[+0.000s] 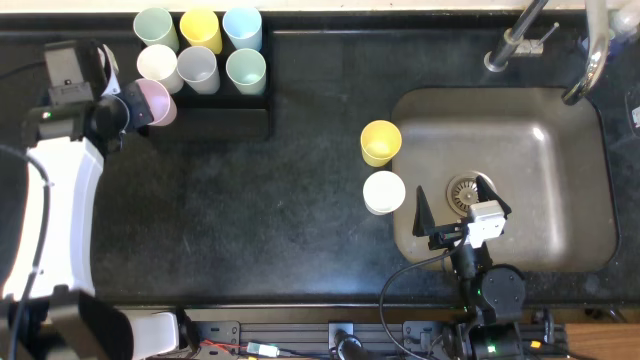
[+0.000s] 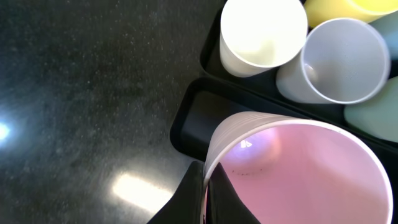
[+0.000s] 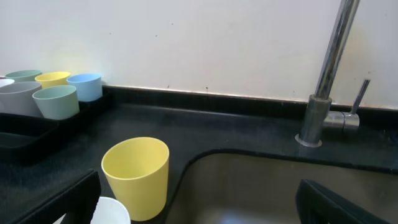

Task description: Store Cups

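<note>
I count nine cups. Six stand together: a pale green cup point(image 1: 155, 25), a yellow cup point(image 1: 200, 28), a blue cup point(image 1: 242, 28), a white cup point(image 1: 160, 62), a grey cup point(image 1: 197, 68) and a mint cup point(image 1: 246, 70). There is one pink cup point(image 1: 152, 100), then a second yellow cup point(image 1: 380, 142) and a second white cup point(image 1: 384, 192). Two black trays point(image 1: 230, 122), one sink point(image 1: 540, 170), one tap point(image 1: 515, 40).
</note>
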`<move>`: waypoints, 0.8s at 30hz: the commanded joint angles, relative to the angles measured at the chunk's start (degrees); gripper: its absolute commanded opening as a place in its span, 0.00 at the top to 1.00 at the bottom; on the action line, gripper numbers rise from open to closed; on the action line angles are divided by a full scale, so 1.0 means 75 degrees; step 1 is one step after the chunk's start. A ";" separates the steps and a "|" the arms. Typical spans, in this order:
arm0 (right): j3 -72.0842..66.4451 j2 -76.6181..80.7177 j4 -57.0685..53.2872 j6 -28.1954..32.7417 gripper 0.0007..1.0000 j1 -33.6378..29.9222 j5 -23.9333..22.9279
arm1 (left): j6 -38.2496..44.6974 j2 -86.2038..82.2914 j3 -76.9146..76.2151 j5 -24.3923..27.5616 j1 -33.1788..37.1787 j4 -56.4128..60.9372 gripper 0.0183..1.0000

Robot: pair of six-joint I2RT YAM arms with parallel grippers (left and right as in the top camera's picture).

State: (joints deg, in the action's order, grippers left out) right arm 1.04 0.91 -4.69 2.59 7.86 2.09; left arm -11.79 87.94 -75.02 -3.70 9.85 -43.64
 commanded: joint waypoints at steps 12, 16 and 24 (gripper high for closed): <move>-0.0099 -0.0038 0.0041 0.0003 0.00 -0.0044 -0.0029 | 0.0149 0.1084 0.0055 -0.0137 0.0425 0.0796 0.98; -0.0099 -0.0038 0.0041 0.0000 0.00 -0.0044 -0.0029 | 0.0154 0.1338 0.0055 -0.0050 0.0481 0.0889 0.98; -0.0099 -0.0038 0.0041 0.0000 0.00 -0.0044 -0.0029 | 0.0175 0.1772 0.0055 0.0143 0.0487 0.1043 0.98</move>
State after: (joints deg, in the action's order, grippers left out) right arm 1.04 0.91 -4.69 2.59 7.86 2.11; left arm -11.57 100.07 -74.98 -3.57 13.17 -36.14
